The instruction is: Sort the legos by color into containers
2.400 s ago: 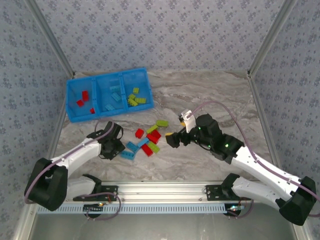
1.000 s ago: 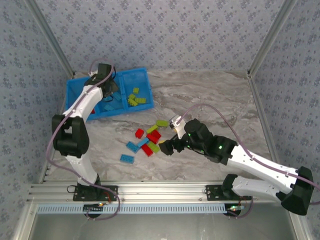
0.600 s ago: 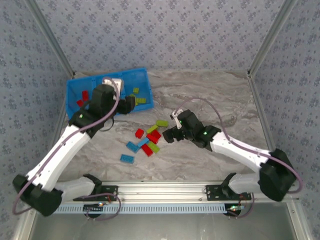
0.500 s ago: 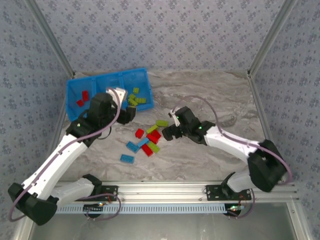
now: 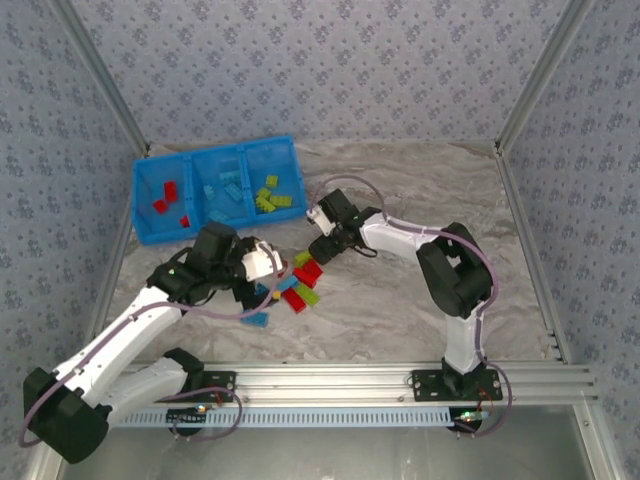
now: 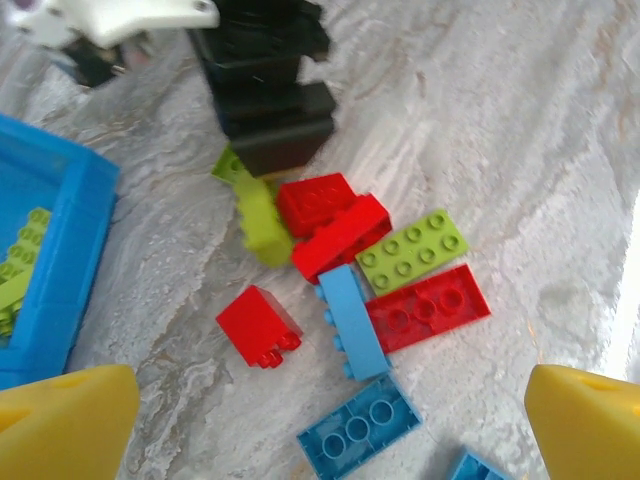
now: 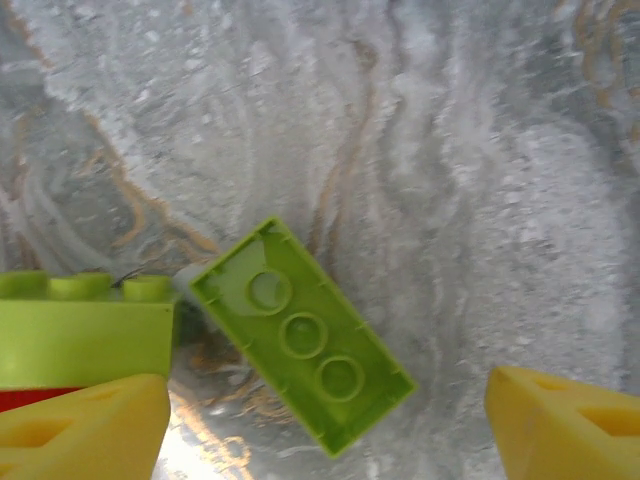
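Swung back from the bright blue three-compartment plastic tray (image 6: pixel 75 250), the left hand (image 6: pixel 322 425) is now held over the heap of loose bricks, while the right hand (image 7: pixel 320 420) has been carried far and left to the far edge of that heap. Both hands are seen with fingertips wide apart, and nothing is gripped between them. The right hand is set astride a lime-green rectangular plastic brick (image 7: pixel 300 335) lying studs-down on the grey marbled table (image 5: pixel 420 190), just beside a second lime brick (image 7: pixel 80 325). This placing is judged to be the line-up for a pick bound for the right compartment (image 5: pixel 285 158), where lime pieces are already kept. The left hand is poised above the near side of the heap, probably so that a light-blue brick (image 6: pixel 350 322) can be taken for the middle compartment (image 5: pixel 205 170). On the table ten loose bricks are counted: four red bricks (image 6: pixel 340 235), three light-blue, three lime. Three more red ones are counted in the left compartment (image 5: pixel 150 180); the blue and lime ones in the tray are bunched too tightly for a sure count, roughly four and five
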